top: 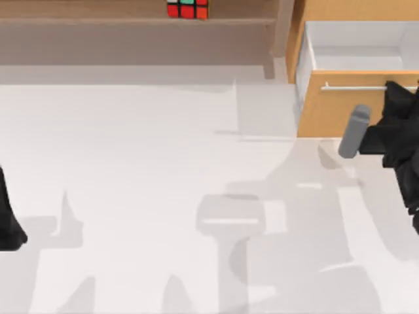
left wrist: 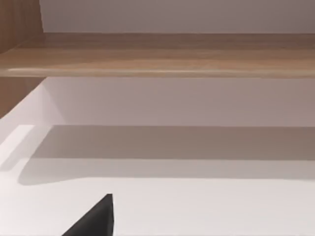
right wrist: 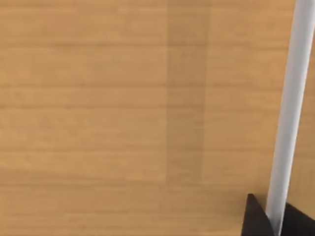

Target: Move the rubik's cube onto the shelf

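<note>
Rubik's cube (top: 187, 8) resting on the shelf (top: 98, 19), at the far edge of the top view, a little left of centre, red and green stickers facing forward. Below the board, a grey recess, closed on the right by an upright wooden post (top: 283, 33). Just right of the post, an orange-brown drawer cabinet (top: 340, 108) with its drawer pulled open, pale interior showing behind the front panel. Across that panel, a metal bar handle (top: 357, 87). Right gripper (right wrist: 269, 221) at the drawer front, dark fingers closed around the handle in the right wrist view. Left arm (top: 10, 216) parked at the left edge of the white surface (top: 131, 196), well away from the cube; left gripper fingers impossible to judge as open or closed. Left wrist view looking toward the shelf board (left wrist: 162, 56).
</note>
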